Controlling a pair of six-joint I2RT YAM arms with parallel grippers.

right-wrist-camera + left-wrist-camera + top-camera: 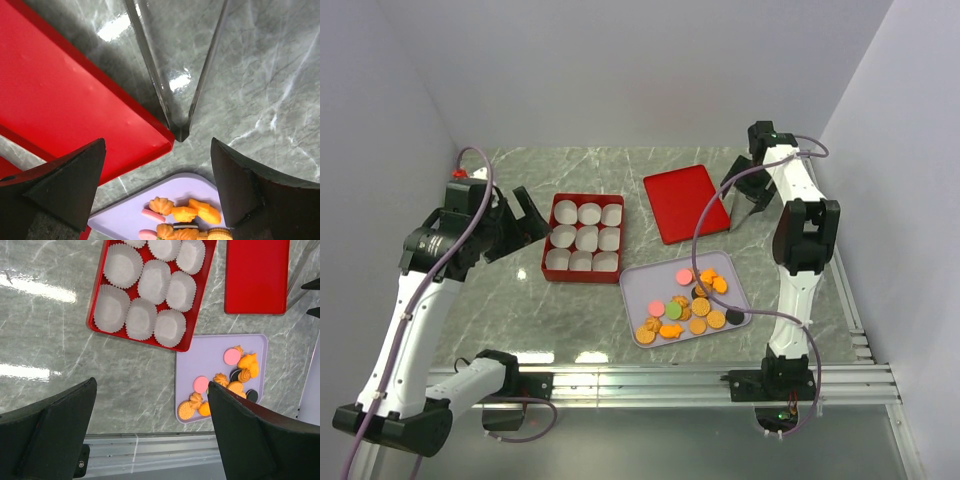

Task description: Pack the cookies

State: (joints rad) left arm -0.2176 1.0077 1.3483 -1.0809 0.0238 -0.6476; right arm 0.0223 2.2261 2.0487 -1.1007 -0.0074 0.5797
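Small round cookies (688, 305) (mostly orange, a few pink, green and black) lie heaped on a lavender plastic tray (642, 283) at lower centre-right of the overhead frame, on the grey marble desk (520, 310). The right gripper (744, 204), spread wide and empty, hangs higher in the frame beside the right edge of a flat red lid (685, 203) — the cookies lie below it, toward that arm's base. The left gripper (523, 222), also spread and empty, sits far left, beyond the red box (549, 243) of white paper cups (588, 237) — the right arm looks nearer.
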